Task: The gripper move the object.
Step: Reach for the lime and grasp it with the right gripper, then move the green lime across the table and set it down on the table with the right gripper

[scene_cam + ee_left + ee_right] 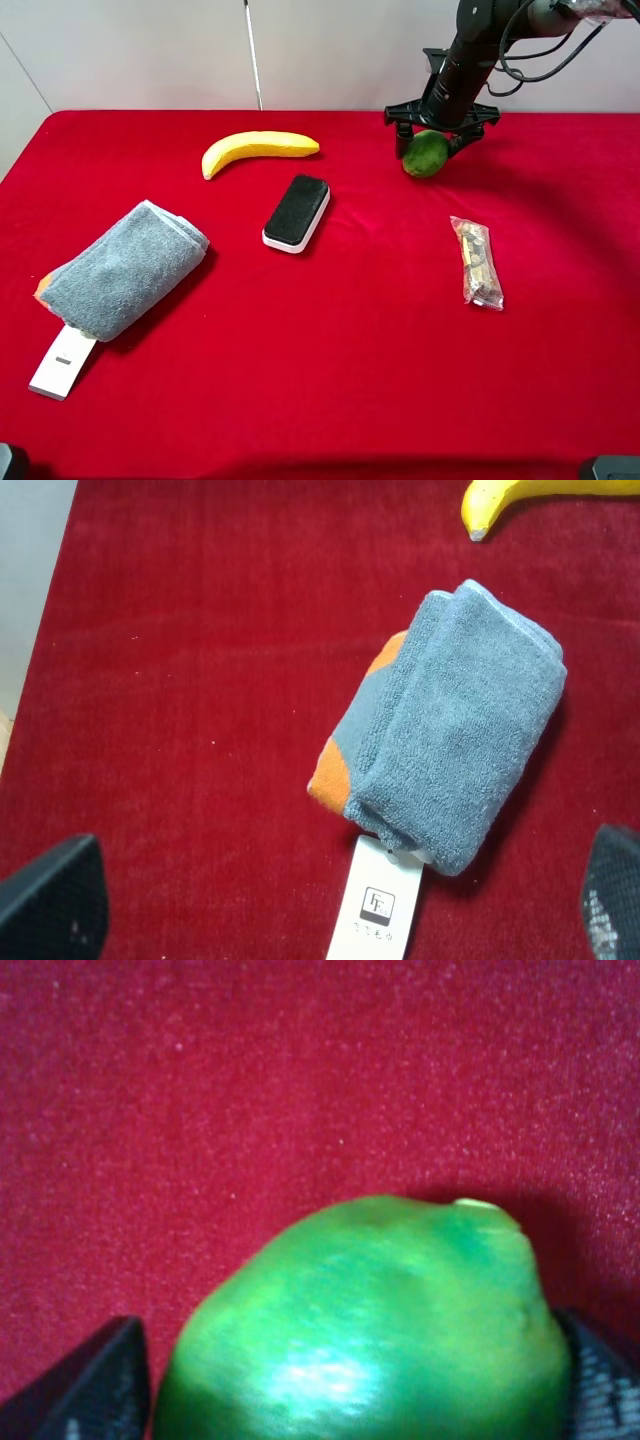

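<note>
The green fruit rests on the red cloth at the back right and fills the right wrist view. My right gripper stands over it, with one black finger on each side. A thin strip of red shows between that finger and the fruit, while the other finger is at its skin. The jaws are spread about as wide as the fruit. My left gripper is open and empty above the folded towel.
A yellow banana lies at the back middle. A black-and-white eraser block lies in front of it. A grey-blue folded towel with a white tag lies on the left. A clear snack packet lies on the right.
</note>
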Robot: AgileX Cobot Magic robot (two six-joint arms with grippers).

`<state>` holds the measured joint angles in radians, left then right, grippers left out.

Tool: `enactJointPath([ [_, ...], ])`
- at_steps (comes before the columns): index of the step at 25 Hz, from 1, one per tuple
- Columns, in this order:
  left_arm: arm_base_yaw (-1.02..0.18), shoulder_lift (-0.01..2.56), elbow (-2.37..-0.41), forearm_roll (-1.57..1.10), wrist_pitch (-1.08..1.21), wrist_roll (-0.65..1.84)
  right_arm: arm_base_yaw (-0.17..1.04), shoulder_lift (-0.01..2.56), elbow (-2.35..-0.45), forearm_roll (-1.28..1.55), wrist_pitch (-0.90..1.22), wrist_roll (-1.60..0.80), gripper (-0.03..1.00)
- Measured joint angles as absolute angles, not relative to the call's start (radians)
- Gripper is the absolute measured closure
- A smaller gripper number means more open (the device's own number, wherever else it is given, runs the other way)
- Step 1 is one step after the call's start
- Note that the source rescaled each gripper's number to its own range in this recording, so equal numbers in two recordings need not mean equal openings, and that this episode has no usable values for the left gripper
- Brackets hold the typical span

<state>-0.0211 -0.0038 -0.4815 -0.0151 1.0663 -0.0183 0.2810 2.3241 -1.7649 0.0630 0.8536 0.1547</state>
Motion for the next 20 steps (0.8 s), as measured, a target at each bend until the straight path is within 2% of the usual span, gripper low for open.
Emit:
enactJointPath([
  [1,-0.021,-0.004,-0.482,-0.015,1.066,-0.018,0.281,2.324,-1.765,0.063,0.854,0.155,0.96],
  [20,-0.021,-0.004,-0.482,-0.015,1.066,-0.018,0.281,2.324,-1.766,0.045,0.871,0.155,0.96],
])
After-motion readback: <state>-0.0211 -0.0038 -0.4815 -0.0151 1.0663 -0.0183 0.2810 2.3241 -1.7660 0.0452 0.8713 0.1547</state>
